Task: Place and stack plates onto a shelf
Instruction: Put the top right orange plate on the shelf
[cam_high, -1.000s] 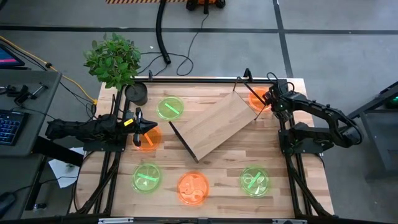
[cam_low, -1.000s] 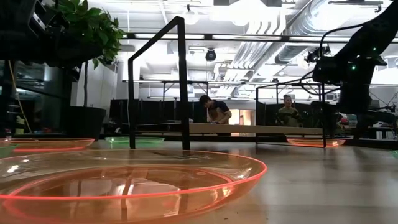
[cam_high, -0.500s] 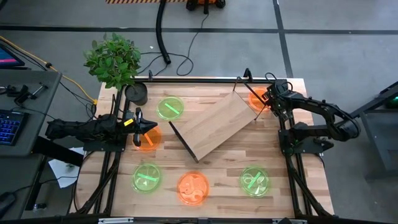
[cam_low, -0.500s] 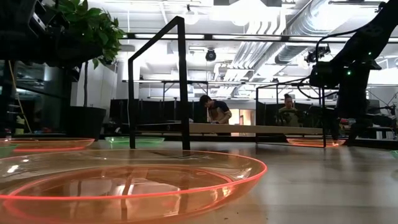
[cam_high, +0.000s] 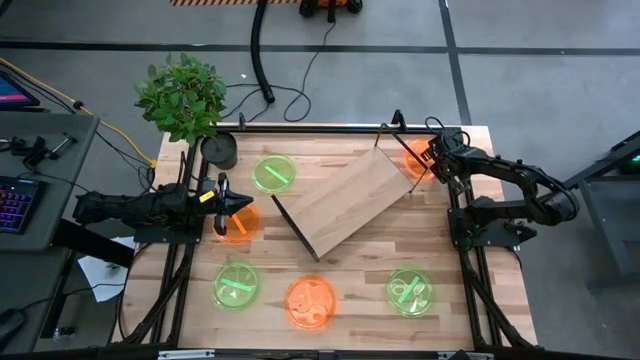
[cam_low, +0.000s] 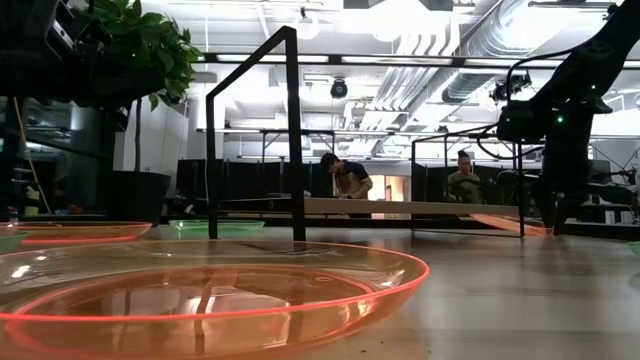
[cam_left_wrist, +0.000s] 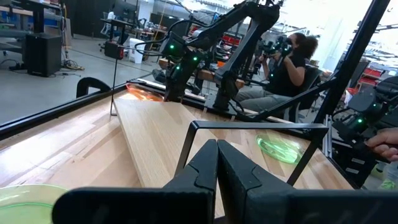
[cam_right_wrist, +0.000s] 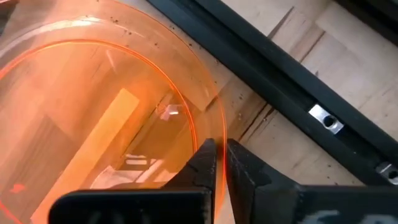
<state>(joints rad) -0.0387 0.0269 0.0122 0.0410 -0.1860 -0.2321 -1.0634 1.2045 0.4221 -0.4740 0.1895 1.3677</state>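
The shelf, a light-wood board with black wire end frames, lies slantwise mid-table. Three green plates and two orange plates lie flat on the table. A third orange plate is at the far right, past the shelf's end. My right gripper is shut on this plate. My left gripper is shut and empty, over the left orange plate. My right gripper pinches the orange plate's rim between its two fingers, on the side toward the table's right edge. The fingers come from above, pointing down. In the low view the plate sits tilted rather than flat.
A plant in a small dark pot stands at the far left corner. A black frame rail runs along the far edge, close to the held plate. People sit in the room behind.
My right gripper has moved a little toward the table's left and down onto the far-right orange plate's rim. That plate, flat on the table before, now sits tilted.
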